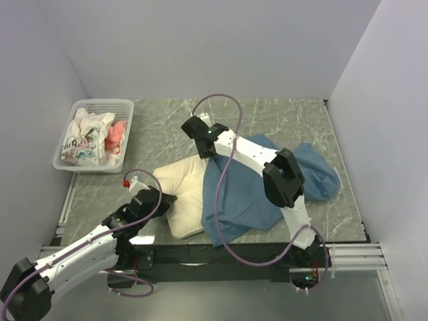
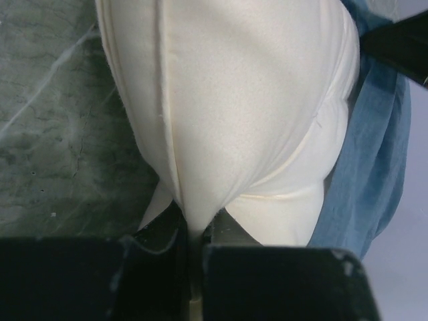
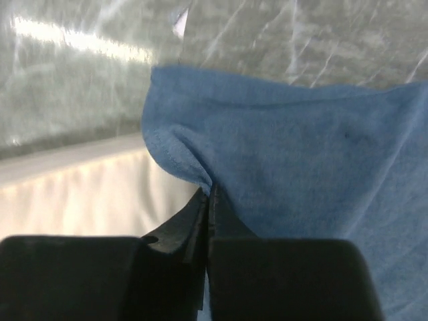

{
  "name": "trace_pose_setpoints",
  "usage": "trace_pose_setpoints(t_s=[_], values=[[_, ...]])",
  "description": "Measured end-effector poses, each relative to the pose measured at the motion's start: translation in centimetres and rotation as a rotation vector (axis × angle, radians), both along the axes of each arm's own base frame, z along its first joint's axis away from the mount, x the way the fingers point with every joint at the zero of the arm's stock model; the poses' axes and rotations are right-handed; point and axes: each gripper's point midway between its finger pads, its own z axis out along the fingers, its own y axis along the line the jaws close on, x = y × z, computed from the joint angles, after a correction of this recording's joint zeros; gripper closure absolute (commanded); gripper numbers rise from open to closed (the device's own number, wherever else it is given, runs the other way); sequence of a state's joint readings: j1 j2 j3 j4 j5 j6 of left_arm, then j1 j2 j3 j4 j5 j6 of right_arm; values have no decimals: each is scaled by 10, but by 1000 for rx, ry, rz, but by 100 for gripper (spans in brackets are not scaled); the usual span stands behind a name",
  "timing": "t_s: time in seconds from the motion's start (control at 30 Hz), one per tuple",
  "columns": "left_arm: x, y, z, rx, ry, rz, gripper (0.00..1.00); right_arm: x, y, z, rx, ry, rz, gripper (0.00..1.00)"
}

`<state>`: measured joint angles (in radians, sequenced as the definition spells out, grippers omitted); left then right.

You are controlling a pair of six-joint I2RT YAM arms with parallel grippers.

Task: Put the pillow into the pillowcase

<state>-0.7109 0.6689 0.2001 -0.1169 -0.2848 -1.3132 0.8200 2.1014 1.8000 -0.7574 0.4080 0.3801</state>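
Observation:
The cream pillow (image 1: 185,194) lies on the table, its right part tucked inside the dusty-blue pillowcase (image 1: 251,194). My left gripper (image 1: 164,199) is shut on the pillow's near-left edge. In the left wrist view the fabric of the pillow (image 2: 234,100) is pinched between the jaws of this gripper (image 2: 194,231), and the pillowcase (image 2: 374,167) shows at the right. My right gripper (image 1: 207,154) is shut on the far edge of the pillowcase opening. In the right wrist view this gripper (image 3: 208,195) pinches a fold of the pillowcase (image 3: 301,154) above the pillow (image 3: 87,194).
A white plastic basket (image 1: 73,164) at the far left holds a white printed cloth (image 1: 87,137) and pink fabric (image 1: 118,136). White walls close in the table on three sides. The right arm's cable loops over the pillowcase.

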Motion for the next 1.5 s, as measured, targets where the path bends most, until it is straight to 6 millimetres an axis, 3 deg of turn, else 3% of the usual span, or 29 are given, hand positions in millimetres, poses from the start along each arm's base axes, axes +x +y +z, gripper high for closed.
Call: trace_pose_setpoints(t_s=[0.13, 0.23, 0.3, 0.37, 0.5, 0.6, 0.77, 0.9, 1.07, 1.13, 1.23, 1.37, 1.5], values=[[-1, -2, 2, 1, -10, -15, 99, 11, 16, 17, 21, -18, 4, 100], [1, -5, 3, 7, -24, -32, 99, -5, 47, 57, 64, -50, 67, 100], [2, -7, 3, 25, -25, -44, 99, -29, 83, 102, 120, -117, 140, 100], [4, -9, 3, 47, -22, -53, 99, -67, 119, 143, 195, -174, 234, 100], [16, -15, 16, 65, -28, -48, 99, -134, 145, 189, 299, -200, 370, 100], [27, -19, 37, 46, -71, -25, 99, -146, 136, 221, 368, -220, 386, 100], [35, -15, 86, 6, -187, 20, 99, -115, 95, 261, 422, -296, 283, 100], [41, -2, 121, 79, -195, 73, 99, -111, 68, 284, 432, -346, 241, 100], [42, 29, 158, 111, -271, 188, 99, -122, 54, 306, 470, -365, 258, 100], [40, 39, 170, 113, -316, 213, 99, -131, 49, 305, 495, -362, 270, 100], [40, 49, 175, 147, -341, 246, 99, -159, 41, 278, 524, -320, 307, 100], [45, 56, 162, 199, -343, 278, 95, -224, 24, 197, 532, -209, 397, 100], [43, 63, 132, 219, -350, 296, 96, -295, 28, 127, 546, -93, 516, 100]])
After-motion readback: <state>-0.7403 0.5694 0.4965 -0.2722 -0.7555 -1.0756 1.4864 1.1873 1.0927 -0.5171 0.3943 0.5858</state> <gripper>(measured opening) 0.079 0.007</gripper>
